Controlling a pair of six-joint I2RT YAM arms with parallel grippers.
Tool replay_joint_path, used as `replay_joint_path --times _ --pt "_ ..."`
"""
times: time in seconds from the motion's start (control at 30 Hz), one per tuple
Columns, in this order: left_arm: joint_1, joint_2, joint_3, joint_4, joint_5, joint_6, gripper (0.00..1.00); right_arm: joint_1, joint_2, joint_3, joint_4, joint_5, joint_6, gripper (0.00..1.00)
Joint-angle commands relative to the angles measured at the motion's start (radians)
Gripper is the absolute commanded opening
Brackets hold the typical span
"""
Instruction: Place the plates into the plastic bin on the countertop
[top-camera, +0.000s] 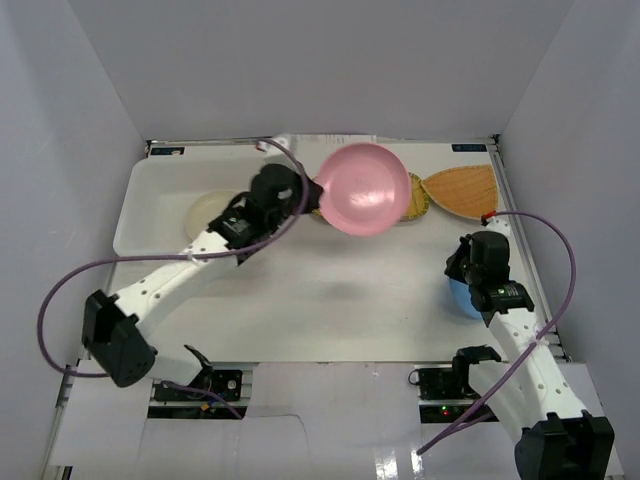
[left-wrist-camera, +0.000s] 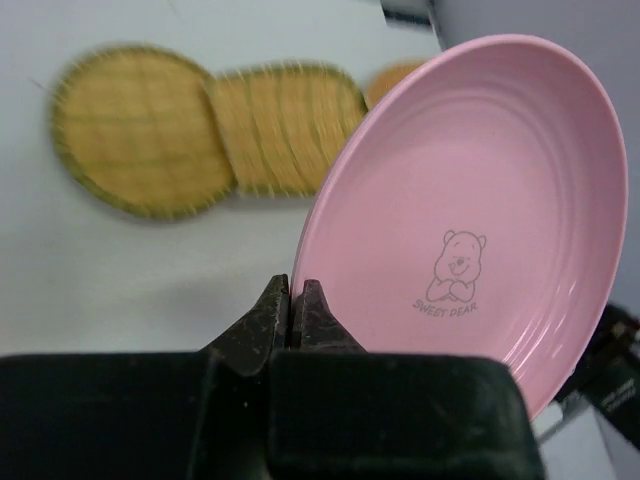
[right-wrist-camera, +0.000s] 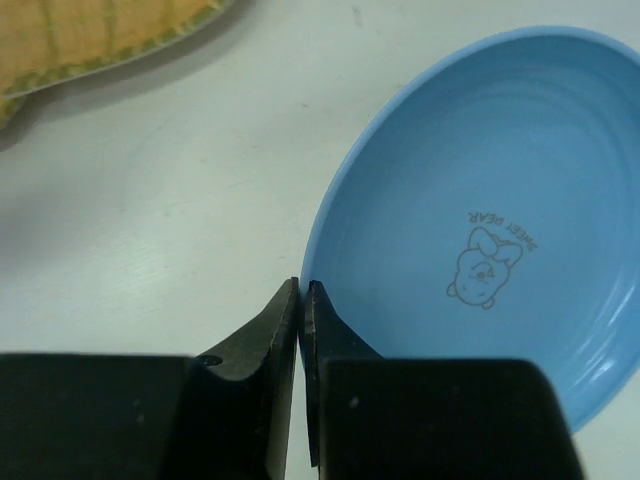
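Bin: a shallow white translucent plastic bin (top-camera: 150, 200) sits at the far left of the white counter (top-camera: 330, 300), with a cream round plate (top-camera: 210, 213) inside.
Left gripper (left-wrist-camera: 295, 312): clamped on the rim of a pink round plate (left-wrist-camera: 470, 230), held off the counter just right of the bin.
Trays: a yellow round woven tray (left-wrist-camera: 135, 130) touches a yellow oval woven tray (left-wrist-camera: 285, 125); an orange fan-shaped woven tray (top-camera: 460, 190) lies to their right.
Right gripper (right-wrist-camera: 300, 300): pinched on the rim of a blue round plate (right-wrist-camera: 480, 230) at the counter's right.
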Motion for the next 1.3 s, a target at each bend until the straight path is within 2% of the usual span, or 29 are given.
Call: replay_joint_path --times 0.0,0.03,0.07,0.13,0.17,0.23,0.33,0.53,0.7,0.73,0.8,0.83,0.93,1.07,1.2,1.27 --pt "0.23 -0.172 0.022 -0.112 -0.021 0.034 0.0 0.085 -0.011 0.096 -0.005 -0.051 0.015 0.08" --pt "0.292 -0.193 0.016 -0.136 -0.006 0.036 0.0 0.113 -0.009 0.113 -0.011 -0.038 0.019 0.08" --pt "0.414 -0.225 0.009 -0.153 0.011 0.039 0.0 0.15 -0.009 0.148 -0.014 0.006 0.022 0.08" --pt "0.525 -0.242 -0.024 -0.191 0.061 0.047 0.0 0.261 0.008 0.182 -0.014 0.059 0.03 0.08" --pt "0.635 -0.246 -0.039 -0.197 0.089 0.045 0.0 0.3 0.02 0.202 -0.014 0.099 0.033 0.08" --pt "0.726 -0.244 -0.102 -0.206 0.153 0.039 0.0 0.403 0.06 0.269 -0.016 0.133 0.03 0.08" --pt "0.892 -0.227 -0.193 -0.188 0.165 0.018 0.0 0.533 0.119 0.361 0.002 0.188 0.002 0.08" --pt "0.934 -0.137 -0.218 -0.2 0.106 0.015 0.0 0.738 0.317 0.597 0.044 0.246 -0.117 0.08" --pt "0.934 -0.068 -0.248 -0.194 0.118 0.03 0.01 0.866 0.515 0.829 0.128 0.205 -0.235 0.08" --pt "0.935 -0.056 -0.248 -0.196 0.125 0.031 0.13 0.882 0.585 0.869 0.142 0.197 -0.281 0.08" --pt "0.935 -0.035 -0.236 -0.205 0.137 0.034 0.28 0.92 0.67 1.025 0.127 0.151 -0.312 0.08" --pt "0.935 -0.034 -0.233 -0.205 0.137 0.038 0.45 0.931 0.748 1.079 0.125 0.139 -0.347 0.08" --pt "0.935 -0.068 -0.225 -0.203 0.138 0.039 0.73 0.968 0.9 1.265 0.119 0.108 -0.396 0.08" --pt "0.935 -0.155 -0.221 -0.187 0.157 0.031 0.86 0.989 1.066 1.464 0.102 0.05 -0.428 0.08" --pt "0.934 -0.334 -0.233 -0.101 0.2 -0.011 0.89 0.994 1.196 1.581 0.13 -0.019 -0.453 0.08" --pt "0.934 -0.406 -0.213 -0.075 0.171 -0.037 0.89 0.996 1.226 1.583 0.183 -0.062 -0.464 0.08"
